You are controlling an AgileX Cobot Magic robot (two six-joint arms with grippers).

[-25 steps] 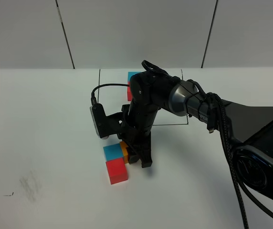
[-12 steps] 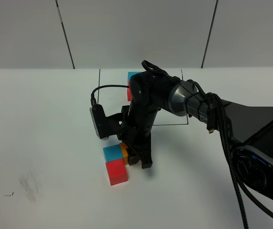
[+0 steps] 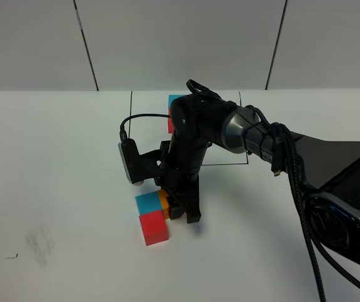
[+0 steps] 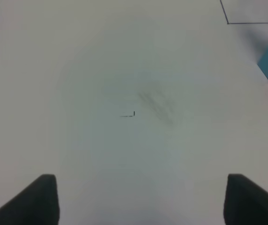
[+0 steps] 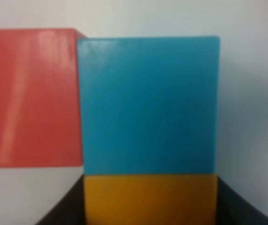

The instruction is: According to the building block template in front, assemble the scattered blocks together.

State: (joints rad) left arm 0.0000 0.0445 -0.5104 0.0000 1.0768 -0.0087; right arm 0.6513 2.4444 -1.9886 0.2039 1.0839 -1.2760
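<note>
In the lower middle of the high view the three loose blocks sit together on the tabletop (image 3: 54, 157). The blue block (image 3: 147, 201) has the red block (image 3: 153, 228) touching it from below in the frame and the orange block (image 5: 150, 199) pressed against its right side. The right arm (image 3: 199, 129) reaches in from the right and comes down on the orange block. Its wrist view shows the jaws closed on the block's two sides, with the blue face flush straight ahead. The template (image 3: 177, 100) lies higher in the frame inside its black outline (image 3: 131, 107), mostly hidden behind the arm, so the match cannot be fully checked. The left arm's fingertips (image 4: 47, 199) stand wide apart over bare tabletop with nothing between them, and the blocks show only at the right edge of that view. The orange block looks placed, so the next move likely turns on the jaws letting go and backing away from the blue block without dragging anything.
</note>
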